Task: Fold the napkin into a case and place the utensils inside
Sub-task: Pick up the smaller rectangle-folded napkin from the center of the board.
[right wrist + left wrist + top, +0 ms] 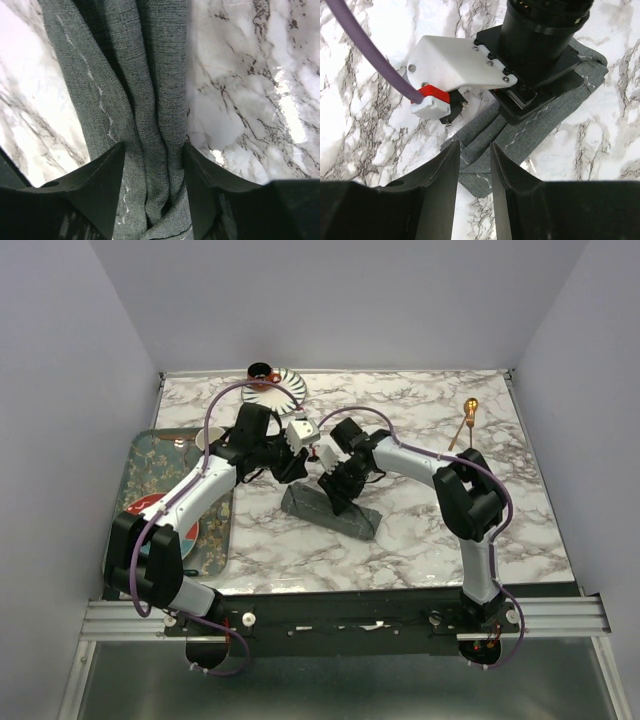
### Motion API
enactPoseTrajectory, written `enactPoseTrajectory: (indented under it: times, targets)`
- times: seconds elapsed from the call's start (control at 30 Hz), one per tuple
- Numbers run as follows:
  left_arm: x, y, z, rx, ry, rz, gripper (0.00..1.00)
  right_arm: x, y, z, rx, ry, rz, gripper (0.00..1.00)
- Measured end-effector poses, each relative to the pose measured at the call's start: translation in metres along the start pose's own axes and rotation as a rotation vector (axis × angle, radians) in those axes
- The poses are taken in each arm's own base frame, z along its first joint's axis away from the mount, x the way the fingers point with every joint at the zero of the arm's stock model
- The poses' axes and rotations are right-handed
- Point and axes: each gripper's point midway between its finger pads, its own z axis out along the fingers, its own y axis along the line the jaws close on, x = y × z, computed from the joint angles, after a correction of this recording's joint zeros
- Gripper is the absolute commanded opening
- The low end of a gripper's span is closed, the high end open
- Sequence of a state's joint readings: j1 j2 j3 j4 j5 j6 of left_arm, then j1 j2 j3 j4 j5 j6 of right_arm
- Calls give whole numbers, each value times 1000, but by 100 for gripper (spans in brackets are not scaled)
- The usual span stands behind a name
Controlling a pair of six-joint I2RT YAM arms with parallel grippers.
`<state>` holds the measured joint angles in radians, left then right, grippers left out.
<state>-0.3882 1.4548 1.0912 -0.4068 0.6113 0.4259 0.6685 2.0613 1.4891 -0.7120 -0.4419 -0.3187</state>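
Napkin [352, 521] lay mid-frame in the top view, a narrow folded strip on the marble table [430, 530] betw. the two arms. R gripper [152, 172] sat on it, fingers part-closed and pinching a bunched ridge of folds. L gripper [472, 172] hovered well above the strip's upper-left end, fingers w/ a narrow gap, nothing visibly clamped.

Risks, as I judged them:
- If R lifted or dragged while pinching, the layers would prob. pull open and the case would lose shape, since soft cloth won't hold a crease.
- Wrists were crowded close together over one small strip, so a careless move could knock them together.
- Utensils [464, 424] lay well apart at upper right. Fetching them meant leaving the folds unheld, so they might spring apart.

Strip's long axis ran from upper left to lower right in the top view. Couldn't tell which end was the mouth.
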Motion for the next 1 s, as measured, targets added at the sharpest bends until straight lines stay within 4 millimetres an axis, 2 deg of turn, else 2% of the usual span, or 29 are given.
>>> enactPoseTrajectory:
  times: [0.13,0.23,0.37,0.67,1.0]
  targets:
    - [7,7,-3,-22,3,-44,42,0,-4,1,49,7,-9,36]
    - [9,16,-8,-46,-1,-77,41,-1,-8,2,72,4,-6,32]
    - [11,25,-13,-70,-7,-107,41,-1,-6,3,69,5,-2,20]
    - [13,26,-14,-76,-8,-122,41,-3,-5,1,69,0,-8,1]
    - [20,28,-15,-83,-3,-164,41,-6,-18,-12,159,-5,-74,1]
